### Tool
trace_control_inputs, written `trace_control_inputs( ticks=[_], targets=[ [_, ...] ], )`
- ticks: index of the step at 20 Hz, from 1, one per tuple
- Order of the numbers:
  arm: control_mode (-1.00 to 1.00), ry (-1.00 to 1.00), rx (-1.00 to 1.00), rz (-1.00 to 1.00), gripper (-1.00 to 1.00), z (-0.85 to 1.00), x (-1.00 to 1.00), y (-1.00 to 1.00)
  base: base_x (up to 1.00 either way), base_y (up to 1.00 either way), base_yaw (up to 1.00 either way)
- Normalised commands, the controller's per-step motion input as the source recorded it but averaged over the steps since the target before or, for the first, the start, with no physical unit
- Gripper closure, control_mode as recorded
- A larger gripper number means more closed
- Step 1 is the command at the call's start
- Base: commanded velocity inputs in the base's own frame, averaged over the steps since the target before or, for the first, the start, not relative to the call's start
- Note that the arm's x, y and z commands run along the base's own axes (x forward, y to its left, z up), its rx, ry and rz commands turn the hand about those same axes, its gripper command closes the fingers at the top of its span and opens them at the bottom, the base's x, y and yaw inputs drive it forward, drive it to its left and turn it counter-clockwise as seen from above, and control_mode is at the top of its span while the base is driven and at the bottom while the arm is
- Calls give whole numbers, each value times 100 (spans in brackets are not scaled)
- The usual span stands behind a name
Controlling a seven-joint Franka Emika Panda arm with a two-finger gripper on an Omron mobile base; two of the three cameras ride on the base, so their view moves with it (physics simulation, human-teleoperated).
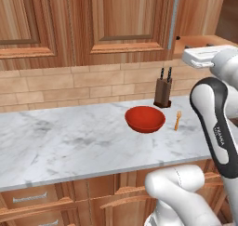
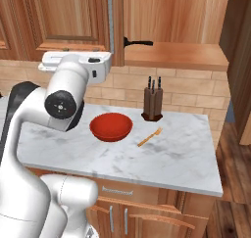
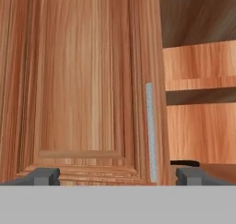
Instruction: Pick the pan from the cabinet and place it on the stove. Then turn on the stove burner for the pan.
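The cabinet door [image 3: 83, 89] is a reddish-brown raised panel with a long silver bar handle [image 3: 149, 131], also seen in the base views [image 2: 111, 24] [image 1: 174, 20]. To its right the cabinet stands open onto a wooden shelf [image 2: 171, 56]. The pan's black handle [image 2: 138, 43] [image 3: 184, 162] pokes out over that shelf; its round body is hidden behind the door's edge. My gripper [image 3: 117, 177] is open, fingertips [image 3: 44, 176] wide apart, facing the door's lower part, left of the pan handle and apart from it. The stove is out of view.
On the marble counter [image 1: 69, 141] below sit a red bowl [image 1: 145, 119], a knife block [image 1: 163, 90] against the tiled wall and an orange fork [image 1: 177, 120]. An open cabinet door [image 2: 235, 60] stands at the right. Drawer units [image 1: 32, 199] run under the counter.
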Motion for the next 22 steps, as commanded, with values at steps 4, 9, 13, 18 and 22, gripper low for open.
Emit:
trace_control_inputs(
  ticks=[4,9,13,18,22],
  targets=[
    [-100,0,0,-3,-100,10,39,0,0,0,0],
    [-100,0,0,-2,-100,5,43,-4,0,0,0],
    [-100,0,0,0,-100,0,48,-8,0,0,0],
    [-100,0,0,0,-100,0,46,-14,0,0,0],
    [-100,-2,0,0,-100,0,40,-7,0,0,0]
  ],
)
